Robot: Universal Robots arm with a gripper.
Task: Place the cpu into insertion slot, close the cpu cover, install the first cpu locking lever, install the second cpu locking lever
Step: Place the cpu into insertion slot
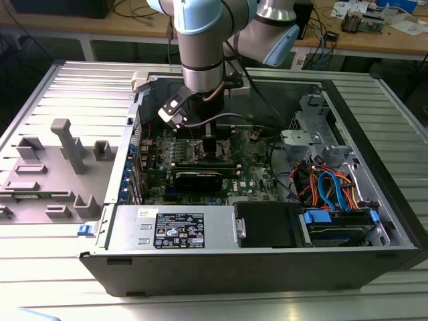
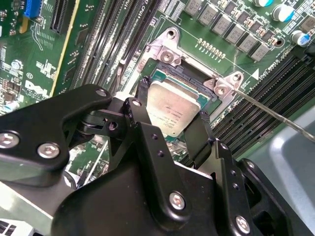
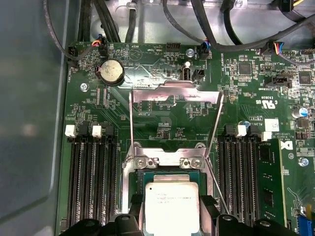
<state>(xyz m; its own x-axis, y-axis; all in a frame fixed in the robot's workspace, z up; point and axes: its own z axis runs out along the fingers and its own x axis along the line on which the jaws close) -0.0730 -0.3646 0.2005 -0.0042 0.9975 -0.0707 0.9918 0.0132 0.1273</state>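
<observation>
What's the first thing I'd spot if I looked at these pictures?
Probably the big pale-blue robot arm reaching down into the open computer case in the exterior view. In the second wrist view, its black end effector pinches the shiny cpu right over the insertion slot; the first wrist view shows the cpu cover standing open.

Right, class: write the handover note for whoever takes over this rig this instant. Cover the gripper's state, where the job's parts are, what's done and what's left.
Gripper: shut on the cpu, fingers on two opposite edges.
Cpu: over the insertion slot, squared to its opening; whether it is fully seated cannot be told.
Cpu cover: swung up, standing open.
Locking levers: two thin rods, unlatched, jutting out from the slot's corners.
Done: cpu is at the slot.
Left: cover not closed, levers not installed.
</observation>
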